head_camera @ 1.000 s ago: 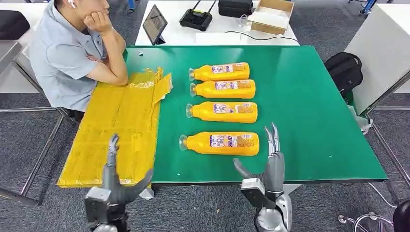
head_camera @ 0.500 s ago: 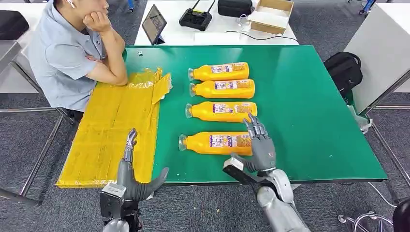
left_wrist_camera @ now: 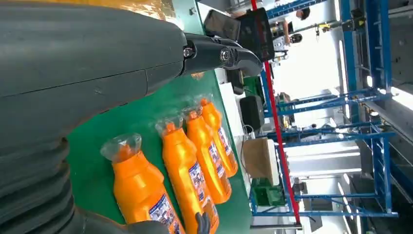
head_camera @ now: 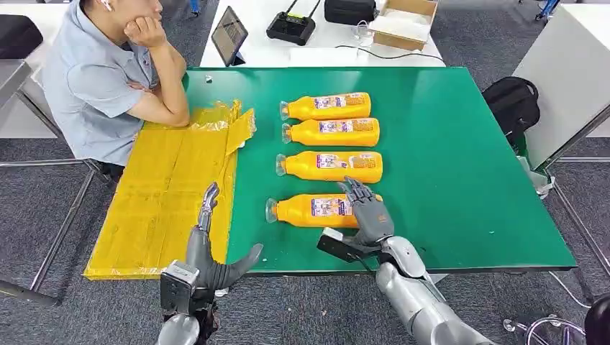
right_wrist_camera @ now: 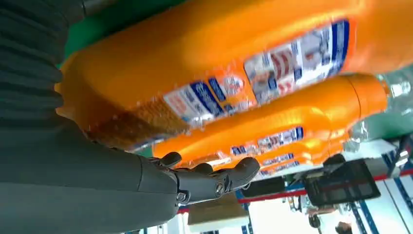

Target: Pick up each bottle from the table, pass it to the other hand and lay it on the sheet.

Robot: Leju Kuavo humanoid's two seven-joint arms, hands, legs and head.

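Four orange bottles lie on their sides in a column on the green table (head_camera: 460, 158), caps pointing toward the yellow sheet (head_camera: 165, 187). My right hand (head_camera: 367, 215) reaches over the base end of the nearest bottle (head_camera: 309, 210), fingers spread across its top and not closed around it. The right wrist view has this bottle (right_wrist_camera: 209, 63) right against the palm, with the fingers (right_wrist_camera: 214, 178) stretched out beyond it. My left hand (head_camera: 208, 251) stands open at the table's front edge beside the sheet's corner, holding nothing. The nearest bottle (left_wrist_camera: 141, 190) also appears in the left wrist view.
A person (head_camera: 101, 79) sits at the table's far left corner, one elbow by the sheet's far end. Behind, a white table carries a tablet (head_camera: 230, 34), a controller (head_camera: 291, 29) and a cardboard box (head_camera: 404, 21). A black backpack (head_camera: 512, 104) lies on the floor at the right.
My right hand has moved forward and left from the table's front edge onto the nearest bottle's base end. My left hand has risen and shifted right toward the table edge.
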